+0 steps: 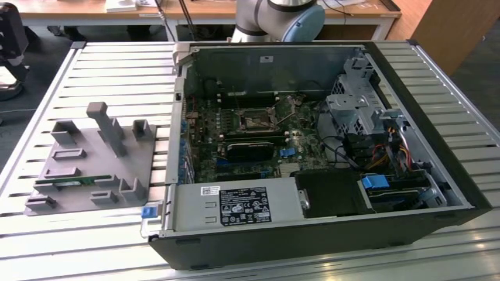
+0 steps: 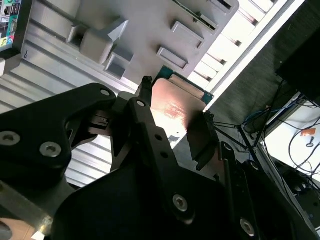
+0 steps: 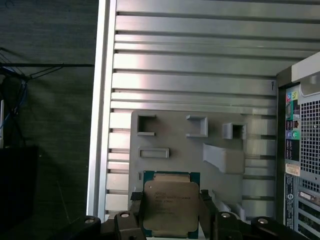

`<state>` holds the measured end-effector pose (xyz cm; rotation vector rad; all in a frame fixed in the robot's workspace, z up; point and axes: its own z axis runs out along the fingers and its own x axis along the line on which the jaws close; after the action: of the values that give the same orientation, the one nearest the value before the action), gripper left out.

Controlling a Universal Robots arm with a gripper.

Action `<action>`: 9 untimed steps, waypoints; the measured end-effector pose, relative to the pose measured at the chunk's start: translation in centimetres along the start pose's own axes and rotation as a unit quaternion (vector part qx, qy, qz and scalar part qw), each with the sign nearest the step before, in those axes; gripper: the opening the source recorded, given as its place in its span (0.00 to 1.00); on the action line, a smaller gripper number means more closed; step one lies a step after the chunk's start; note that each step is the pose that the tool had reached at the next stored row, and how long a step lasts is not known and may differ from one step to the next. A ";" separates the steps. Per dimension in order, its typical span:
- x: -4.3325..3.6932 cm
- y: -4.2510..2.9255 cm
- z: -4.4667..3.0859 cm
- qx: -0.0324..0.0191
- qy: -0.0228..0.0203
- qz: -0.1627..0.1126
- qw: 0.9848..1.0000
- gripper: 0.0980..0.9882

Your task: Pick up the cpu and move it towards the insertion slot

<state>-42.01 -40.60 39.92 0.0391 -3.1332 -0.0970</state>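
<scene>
1. Gripper (image 3: pixel 171 220) is closed on the cpu (image 3: pixel 170 205). Its two fingers (image 3: pixel 136 212) press on two opposite edges, so the chip is pinched between them and does not rest on anything.
2. In the first wrist view the cpu hangs over the grey fixture (image 3: pixel 175 145), which sits on the slatted table (image 3: pixel 200 65). The fixture looks small beneath it, so I judge the chip to be lifted well clear of its pocket.
3. In the second wrist view the shiny lid (image 2: pixel 175 107) lies flat between the dark fingers, with the green rim showing at its far edge.
4. The relation that matters is where the insertion slot (image 1: pixel 256 120) lies. It sits in the dark green circuit board (image 1: pixel 211 140) inside the open computer case (image 1: pixel 437 193). The fixture (image 1: pixel 86 164) stands on the table just beside the case, on the exterior view's left.
5. From the held chip, then, the slot lies off to the exterior view's right, across the case wall and down inside.
6. The cpu is square, so it has no long axis to speak of. Its metal lid faces up toward the wrist, and its edges run parallel to the fixture's edges.
7. Whether its corners already match the socket's frame cannot be told from these views.
</scene>
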 end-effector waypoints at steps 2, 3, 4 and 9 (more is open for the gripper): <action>-0.38 -0.01 -0.01 0.000 0.000 0.000 1.000 0.48; -0.58 -0.01 -0.01 0.000 0.000 0.000 1.000 0.48; -0.78 -0.02 -0.01 0.000 0.000 0.000 1.000 0.48; -1.97 -0.05 0.02 0.000 0.000 0.000 1.000 0.48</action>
<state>-40.05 -40.59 39.89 0.0384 -3.1331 -0.0970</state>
